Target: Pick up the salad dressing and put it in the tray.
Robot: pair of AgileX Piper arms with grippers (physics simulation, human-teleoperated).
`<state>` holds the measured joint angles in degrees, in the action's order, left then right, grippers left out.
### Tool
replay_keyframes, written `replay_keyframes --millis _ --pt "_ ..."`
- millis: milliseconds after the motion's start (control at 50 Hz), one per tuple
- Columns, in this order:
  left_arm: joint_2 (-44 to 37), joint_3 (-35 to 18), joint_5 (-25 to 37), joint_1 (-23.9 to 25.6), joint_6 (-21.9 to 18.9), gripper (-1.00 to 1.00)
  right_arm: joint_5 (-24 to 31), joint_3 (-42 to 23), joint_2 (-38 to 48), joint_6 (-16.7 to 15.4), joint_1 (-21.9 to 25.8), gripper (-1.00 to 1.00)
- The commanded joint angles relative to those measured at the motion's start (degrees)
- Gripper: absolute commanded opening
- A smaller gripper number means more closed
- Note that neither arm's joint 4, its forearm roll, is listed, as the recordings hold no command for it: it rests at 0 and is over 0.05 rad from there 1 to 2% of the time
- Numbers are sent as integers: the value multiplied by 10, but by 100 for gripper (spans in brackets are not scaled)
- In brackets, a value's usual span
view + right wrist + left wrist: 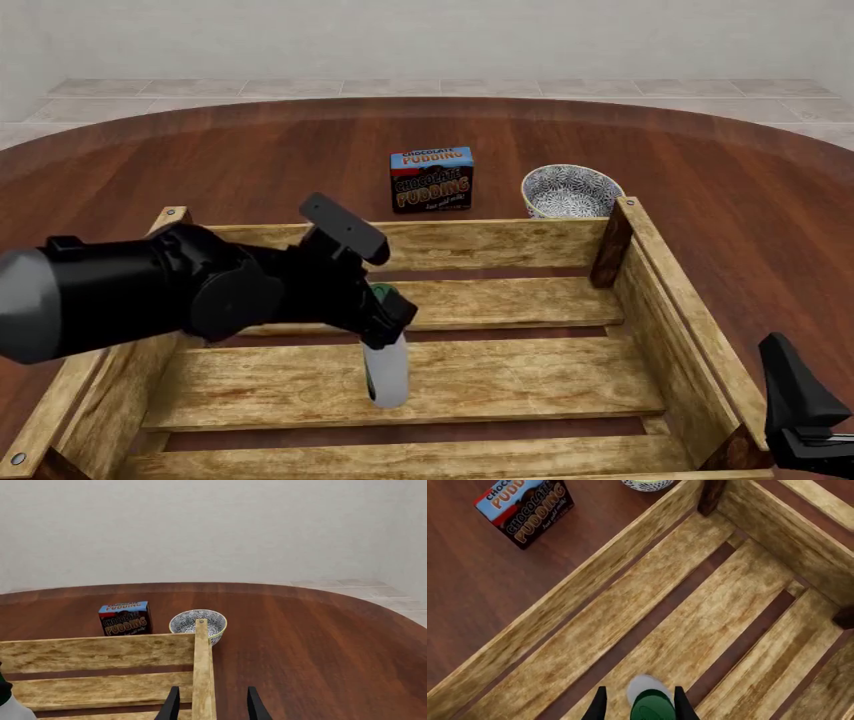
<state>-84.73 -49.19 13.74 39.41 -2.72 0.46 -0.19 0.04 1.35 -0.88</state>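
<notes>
1. Salad dressing's destination first, as the biggest item: the tray [481, 382], a light-brown wooden crate with plank walls, a slatted floor and dark corner posts, fills the near half of the table [240, 170]. My left wrist view looks down on its floor slats with the dark table showing through the gaps.

2. My left arm, dark and bulky, reaches in from the left over the crate's interior.

3. Salad dressing [386, 368], a slim white bottle with a dark green neck and cap. It stands upright inside the crate, over the middle floor slats, well away from all four walls. I cannot tell whether its base touches the floor.

4. Chocolate pudding box [431, 179], blue and dark, upright on the table just beyond the crate's far wall.

5. Bowl [571, 190], white with dark speckles, on the table beside the crate's far right corner post, near the pudding box.

6. My left gripper [637, 702]: the fingers sit close on either side of the green cap, parted, not clamped on the bottle's neck.

7. My right gripper [210, 702]: low at the crate's near right corner, fingers parted with the right wall's top edge running between them, holding nothing.
</notes>
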Motion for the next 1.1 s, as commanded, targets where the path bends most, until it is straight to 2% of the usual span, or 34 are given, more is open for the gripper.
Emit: replay_keyframes --millis 20,1100 --pt "6 -3 4 -1 -5 100 0 0 0 0 0 100" --pt "36 -35 43 12 -17 100 -1 1 0 0 1 100"
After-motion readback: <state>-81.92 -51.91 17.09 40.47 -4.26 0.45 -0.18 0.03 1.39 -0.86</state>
